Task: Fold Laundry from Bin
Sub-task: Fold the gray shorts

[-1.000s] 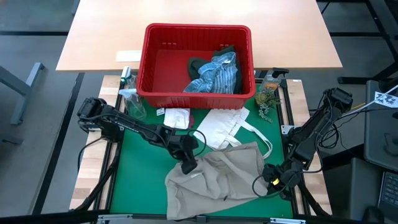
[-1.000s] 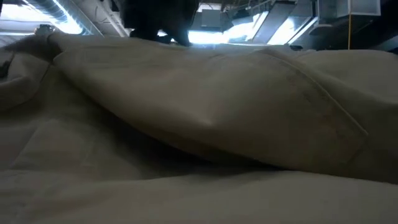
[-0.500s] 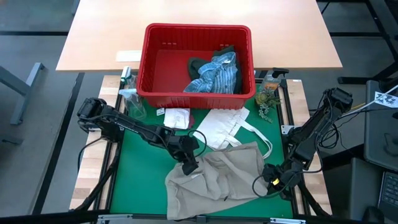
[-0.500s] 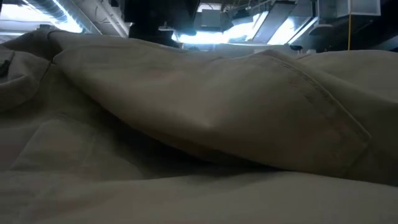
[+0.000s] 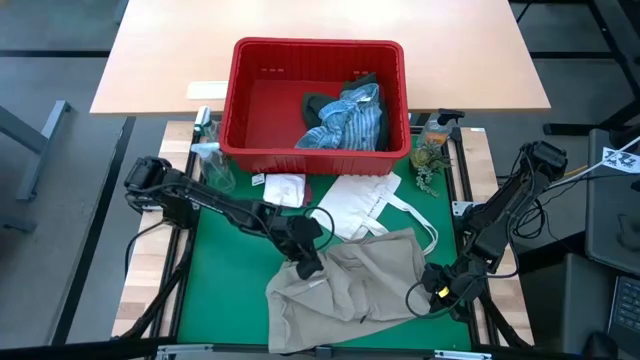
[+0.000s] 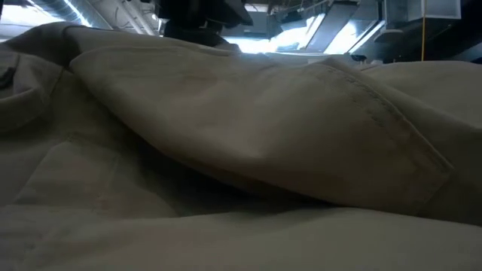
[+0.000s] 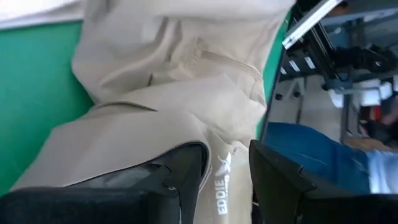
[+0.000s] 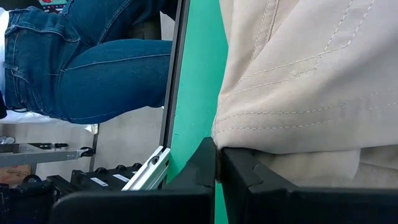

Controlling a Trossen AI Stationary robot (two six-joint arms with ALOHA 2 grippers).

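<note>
The tan garment lies crumpled on the green mat, and it fills the low view. My left gripper is part open at the garment's far left part, and my right gripper is shut at its right edge. The red bin stands beyond the mat. A blue-white striped shirt and a dark green garment lie inside it. A small white cloth lies flat in front of the bin. My left gripper has its two fingers apart at the tan garment, at the strip bearing a white printed label. The fingers slant down from the table's left. The rest of the cloth lies slack on the mat. My right gripper has its fingertips closed at the garment's stitched hem, slanting down from the table's right. The fingers hide how much cloth is between them. The hem is raised a little off the mat.
A flat white tote bag with loop handles lies between the bin and the garment. A spray bottle stands at the mat's far left and a small plant at its far right. A person in blue jeans stands beside the table.
My left gripper has rolled a little about its own pointing line without leaving its place. The fold of tan cloth near it has risen slightly on that side. My right gripper has kept still.
</note>
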